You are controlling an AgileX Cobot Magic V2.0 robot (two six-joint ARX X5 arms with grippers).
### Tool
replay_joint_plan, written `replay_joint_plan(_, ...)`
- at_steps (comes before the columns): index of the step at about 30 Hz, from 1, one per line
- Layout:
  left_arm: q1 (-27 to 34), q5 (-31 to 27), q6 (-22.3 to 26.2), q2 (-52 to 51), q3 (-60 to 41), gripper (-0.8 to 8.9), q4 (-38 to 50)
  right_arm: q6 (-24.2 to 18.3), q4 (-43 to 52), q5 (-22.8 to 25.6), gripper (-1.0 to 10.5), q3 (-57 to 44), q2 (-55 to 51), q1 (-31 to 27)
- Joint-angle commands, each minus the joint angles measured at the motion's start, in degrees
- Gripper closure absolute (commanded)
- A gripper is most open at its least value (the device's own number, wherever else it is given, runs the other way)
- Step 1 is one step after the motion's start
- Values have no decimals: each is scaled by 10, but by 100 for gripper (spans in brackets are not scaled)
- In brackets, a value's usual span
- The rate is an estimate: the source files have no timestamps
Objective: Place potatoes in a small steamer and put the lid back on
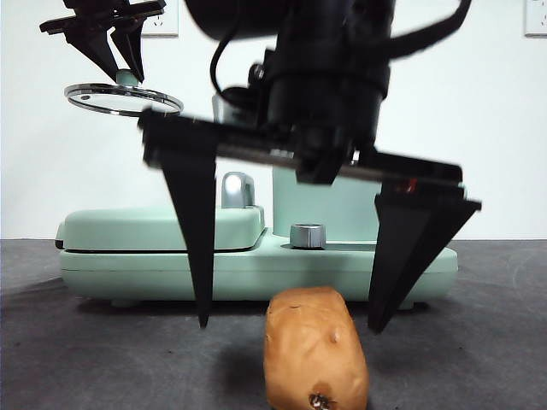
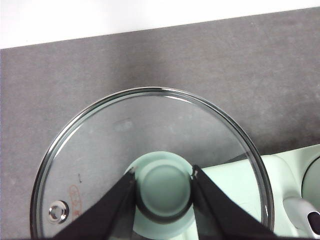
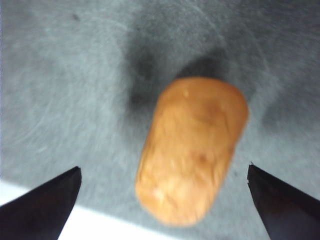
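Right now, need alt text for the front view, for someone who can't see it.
An open right end effector hangs over an orange-brown potato lying on the dark table, one jaw tip on each side and not touching it. Behind stands a mint-green cooker. At upper left, the left end effector holds a glass lid aloft by its knob.

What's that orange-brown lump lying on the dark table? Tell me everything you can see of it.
It is a potato, oblong and orange-brown, with smooth skin, small dimples and a dark spot at the end nearest the front camera. It lies on its side on the grey table, in front of a mint-green appliance. The right gripper hangs over it, jaws spread wide to either side, neither touching it.
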Motion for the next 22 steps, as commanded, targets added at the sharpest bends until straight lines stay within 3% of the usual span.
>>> replay_joint_plan(1, -1, 12, -4, -9, 24, 795, 8, 3, 5, 3, 457, 10, 23, 5)
replay_joint_plan(6, -1, 20, -4, -9, 24, 795, 6, -11, 11, 2, 577, 10, 33, 1)
replay_joint_plan(11, -1, 20, -4, -9, 24, 795, 0, -21, 0, -10, 580, 10, 41, -16)
replay_joint_plan(17, -1, 20, -4, -9, 24, 795, -1, -31, -5, -12, 706, 10, 44, -31)
replay_joint_plan(22, -1, 20, -4, -9, 24, 795, -1, -43, -4, -14, 735, 12, 43, -33)
